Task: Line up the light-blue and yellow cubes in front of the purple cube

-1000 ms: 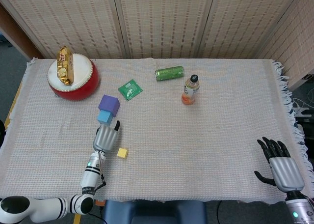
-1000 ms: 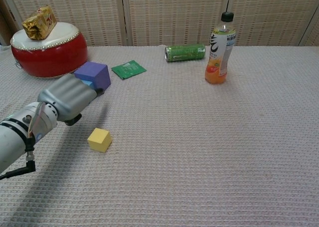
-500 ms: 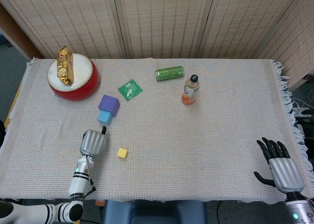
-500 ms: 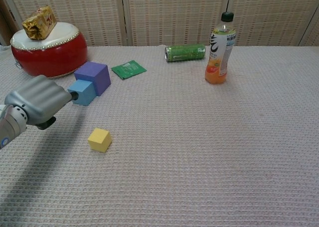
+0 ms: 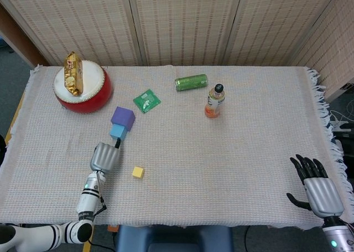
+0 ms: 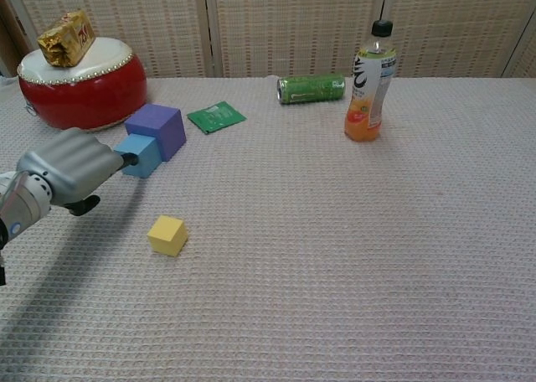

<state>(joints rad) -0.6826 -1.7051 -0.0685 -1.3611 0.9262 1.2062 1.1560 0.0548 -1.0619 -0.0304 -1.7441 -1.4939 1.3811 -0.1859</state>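
The light-blue cube sat touching the near side of the purple cube, while the yellow cube lay nearer the table edge, apart from the purple cube and off to its right. The left hand hovered just in front of the purple cube's blue neighbour with fingers curled in on nothing; the right hand was held above the cloth far across the table, fingers spread and empty. A careless reach for the yellow cube could have knocked the blue one away from the purple cube.
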